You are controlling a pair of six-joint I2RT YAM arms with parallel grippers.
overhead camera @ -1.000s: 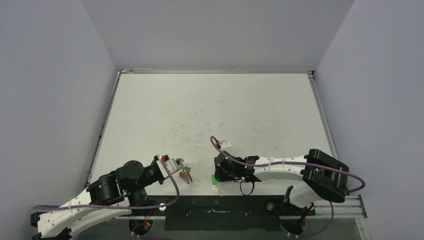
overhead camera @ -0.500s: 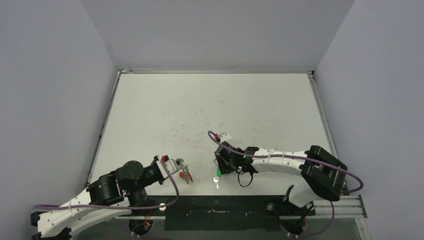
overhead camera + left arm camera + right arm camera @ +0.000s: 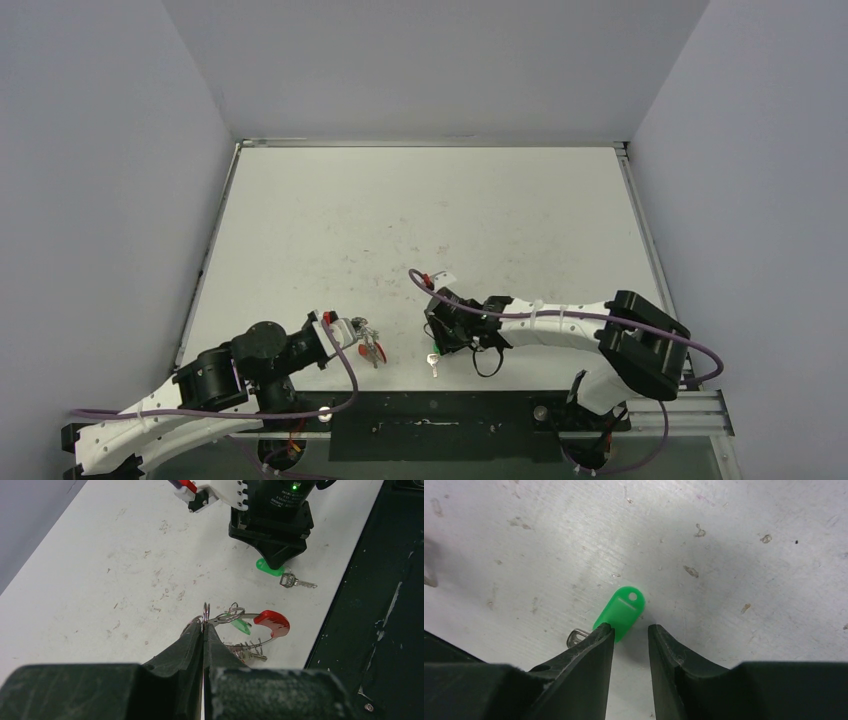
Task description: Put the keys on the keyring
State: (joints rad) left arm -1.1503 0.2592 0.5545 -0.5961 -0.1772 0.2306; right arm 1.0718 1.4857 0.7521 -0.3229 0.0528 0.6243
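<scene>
A white, scuffed worktop (image 3: 420, 215) seen from above, with two robot arms reaching in from its near edge. The left jaws are clenched on the silvery wire of the keyring (image 3: 271, 623), pinching it at the tips so that the loop sticks out beyond them, well above the worktop near the near edge, left of the middle. Part of the loop's arc is covered in glossy red, on the side away from the jaws. A green-headed key (image 3: 242, 625) sits against the loop's wire just past the jaws; whether it is threaded on cannot be told. The second key (image 3: 621, 611) lies flat on the worktop near the middle of the near edge, well apart from the keyring. The right jaws hang directly over it, pointing down and released, with a clear gap between them and nothing gripped. The key's green head lies just beyond the tips, its lower end tucked under one of them, while its metal end pokes out beside that same tip.
</scene>
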